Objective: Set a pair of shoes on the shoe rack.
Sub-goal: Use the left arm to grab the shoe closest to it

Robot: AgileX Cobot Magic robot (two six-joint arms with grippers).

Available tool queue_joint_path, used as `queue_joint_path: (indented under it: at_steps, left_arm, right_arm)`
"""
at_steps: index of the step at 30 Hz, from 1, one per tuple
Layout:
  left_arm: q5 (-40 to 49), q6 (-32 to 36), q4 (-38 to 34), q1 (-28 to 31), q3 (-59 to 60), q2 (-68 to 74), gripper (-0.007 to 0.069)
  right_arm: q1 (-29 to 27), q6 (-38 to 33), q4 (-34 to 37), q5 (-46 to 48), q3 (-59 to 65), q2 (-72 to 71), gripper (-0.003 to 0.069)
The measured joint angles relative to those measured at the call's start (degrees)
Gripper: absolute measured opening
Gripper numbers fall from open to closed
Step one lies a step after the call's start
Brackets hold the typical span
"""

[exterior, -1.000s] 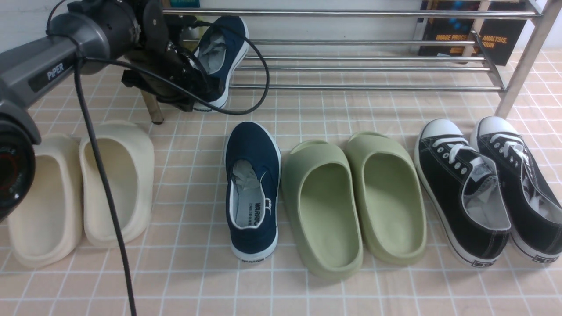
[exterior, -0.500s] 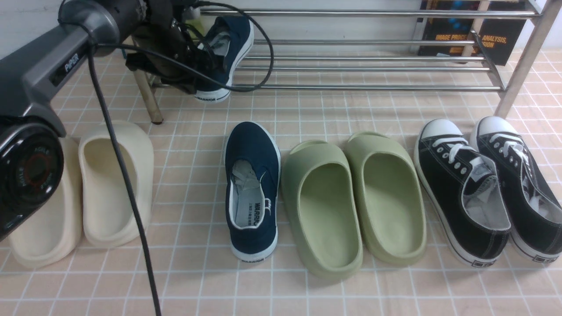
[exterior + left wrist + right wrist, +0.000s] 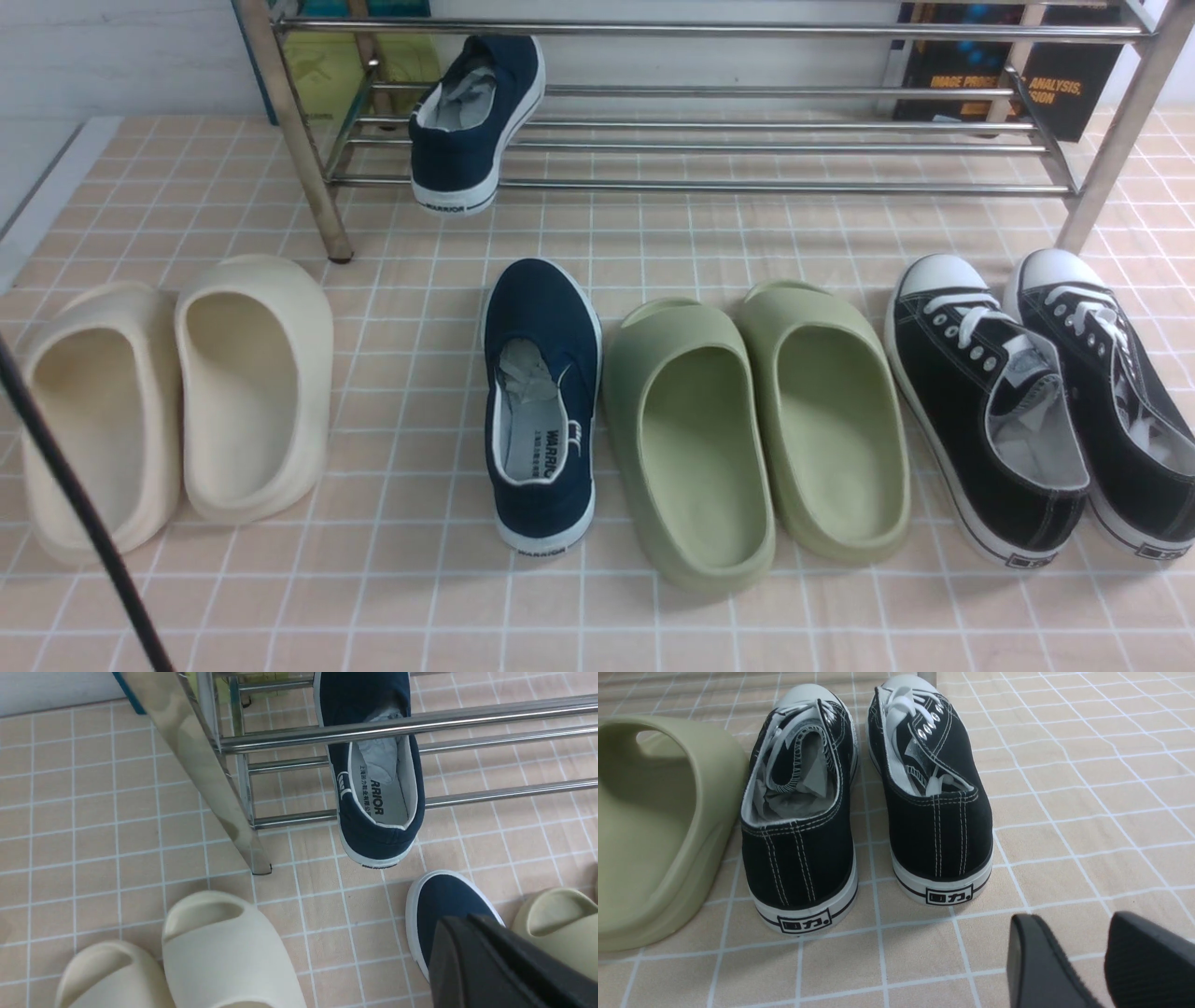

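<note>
Pink tiled floor [image 3: 411, 597] lay nearest, with a black cable [image 3: 75, 523] crossing its left corner. On it sat a row: cream slides [image 3: 243, 392], one navy slip-on [image 3: 541, 411], green slides [image 3: 691, 439], black lace-up sneakers [image 3: 990, 411]. Beyond, the chrome shoe rack [image 3: 747, 185] held the other navy slip-on [image 3: 476, 121] on its lower bars at the left end, heel overhanging. Books [image 3: 1074, 84] stood behind. Right gripper [image 3: 1078, 924] was parted and empty; left gripper [image 3: 486, 952] opening couldn't be told.

This is a shoe-storage corner laid out like a home entryway, possibly a staged one. A chrome shoe rack [image 3: 747, 186] stands on a pink-beige tiled floor [image 3: 420, 607] against a white wall [image 3: 112, 56]. In front of the rack lie cream slides [image 3: 252, 308], a navy slip-on [image 3: 541, 317], green slides [image 3: 672, 322] and black lace-up sneakers [image 3: 943, 373]. A second navy slip-on [image 3: 467, 159] sits on the rack. Behind it leans a dark book [image 3: 1074, 117] with "ANALYSIS" on its cover, which hints at a lab or office.
</note>
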Motion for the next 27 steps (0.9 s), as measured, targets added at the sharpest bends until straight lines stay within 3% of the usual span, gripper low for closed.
queue_joint_path:
  at_steps: [7,13,17,23,27]
  left_arm:
    - [0.00,-1.26,4.79,-6.91,14.67,-10.64,0.0020]
    - [-0.49,-13.57,14.76,-16.85,40.66,-23.08,0.0020]
    - [-6.21,-19.61,14.43,-18.62,54.20,-29.32,0.0020]
    - [-12.26,-22.83,11.78,-18.68,65.76,-29.88,0.0042]
    - [-15.90,-23.07,9.87,-18.68,67.01,-25.25,0.0130]
  right_arm:
    - [0.00,0.00,0.00,0.00,0.00,0.00,0.0237]
    - [0.00,0.00,0.00,0.00,0.00,0.00,0.0237]
    - [0.00,0.00,0.00,0.00,0.00,0.00,0.0237]
    - [0.00,0.00,0.00,0.00,0.00,0.00,0.0237]
    - [0.00,0.00,0.00,0.00,0.00,0.00,0.0237]
